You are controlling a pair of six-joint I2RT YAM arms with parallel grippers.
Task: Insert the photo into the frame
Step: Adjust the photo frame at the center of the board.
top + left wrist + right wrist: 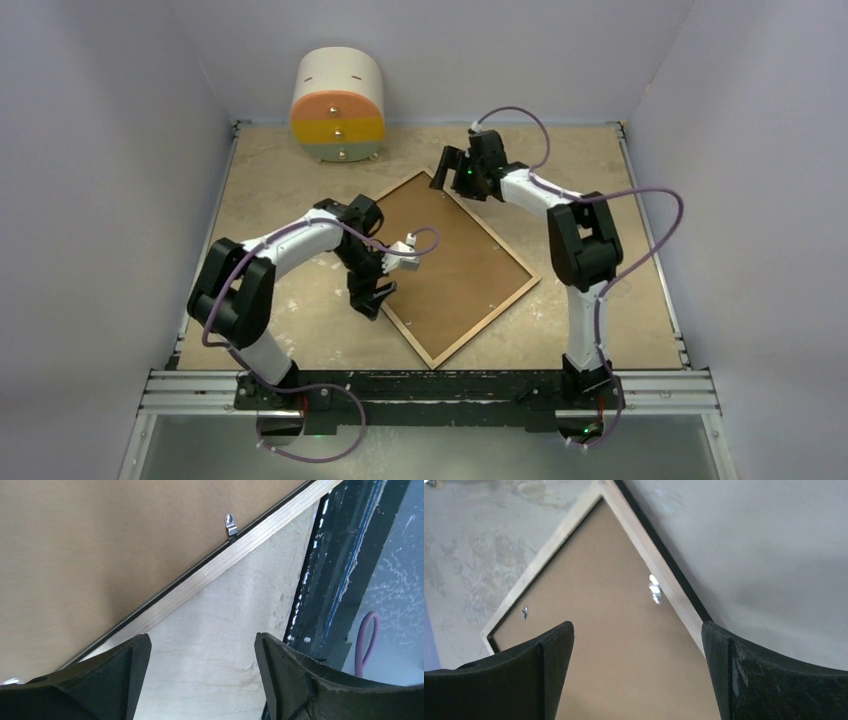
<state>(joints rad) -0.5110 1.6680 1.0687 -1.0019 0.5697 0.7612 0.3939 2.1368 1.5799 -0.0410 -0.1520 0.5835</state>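
Observation:
The frame (490, 323) lies face down in the middle of the table, its light wood back rim up. A plain brown backing board (455, 260) fills it, held by small metal clips (230, 524). The photo is hidden or out of view. My left gripper (372, 298) is open and empty, low over bare table just off the frame's left edge (220, 567); its fingertips' midpoint (202, 640) is over the tabletop. My right gripper (447, 170) is open and empty above the frame's far corner; it (637, 625) looks down on the board (599, 595) and the rim (669, 585).
A rounded drawer unit (338, 105) with orange, yellow and green fronts stands at the back left. A black rail (430, 385) runs along the near edge, also in the left wrist view (340, 570) beside a purple cable (367, 640). Grey walls enclose the table.

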